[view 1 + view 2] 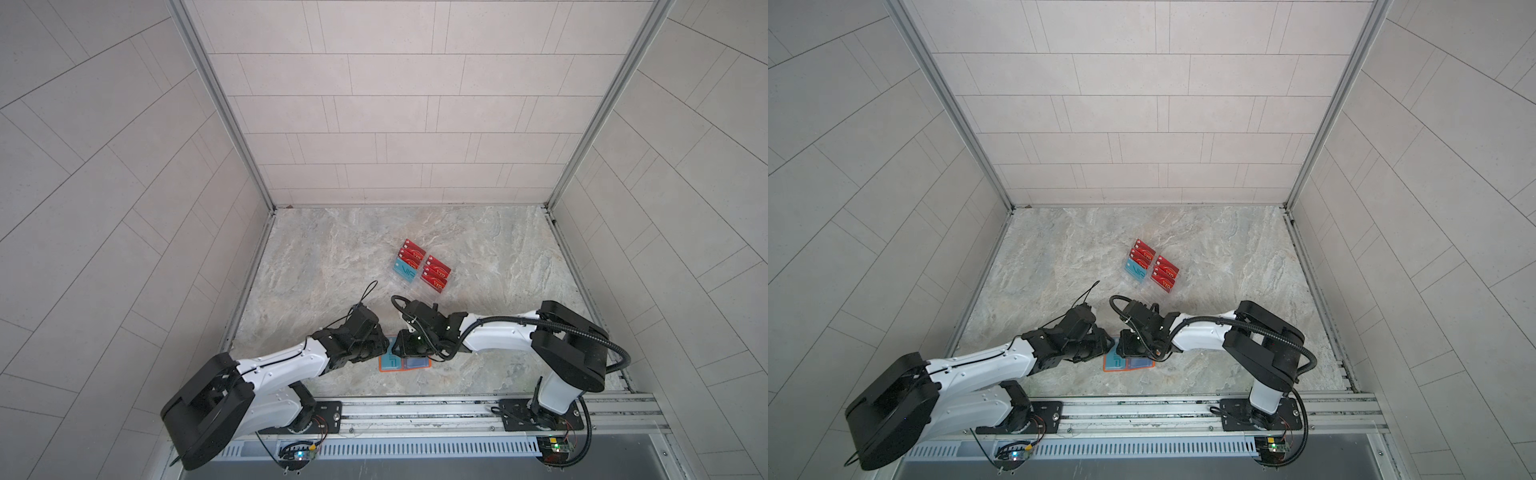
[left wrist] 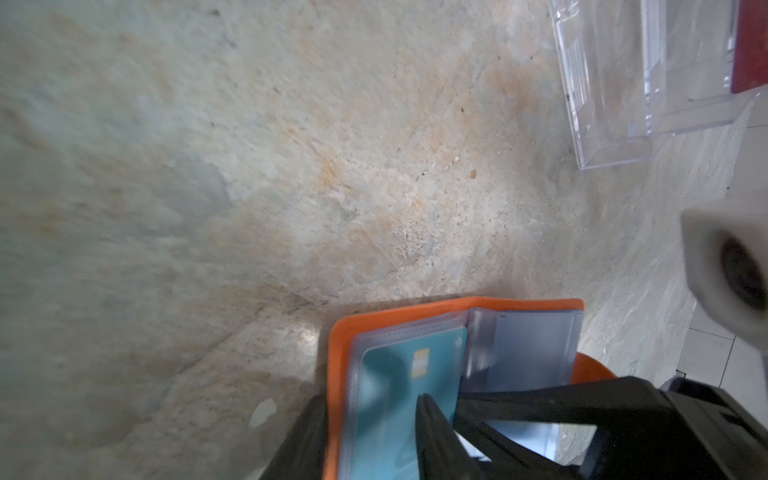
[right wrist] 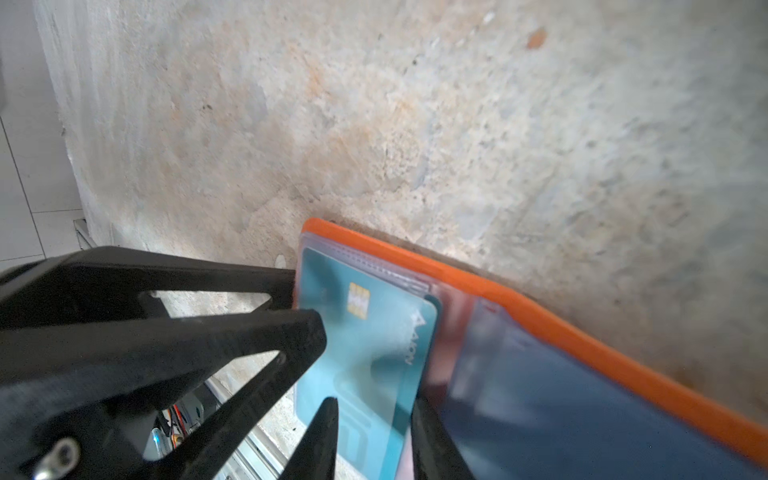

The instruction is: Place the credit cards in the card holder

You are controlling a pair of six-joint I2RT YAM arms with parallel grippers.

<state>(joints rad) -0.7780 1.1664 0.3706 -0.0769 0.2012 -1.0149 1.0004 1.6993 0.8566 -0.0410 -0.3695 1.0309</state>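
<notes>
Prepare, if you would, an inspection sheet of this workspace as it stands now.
Surface: marbled stone-look tabletop, lightly speckled.
Job's things: orange card holder lies open by the front rail, a teal card in its sleeve; red cards and a second teal card sit in the clear rack.
Clutter: nothing seen.
Grippers: left claw straddles the holder's outer edge, right claw the sleeved teal card; grip unclear for both.
Cables: thin black lead loops off the left wrist; corrugated hose along the right arm.
Surroundings: tiled walls on three sides; aluminium front rail.
</notes>
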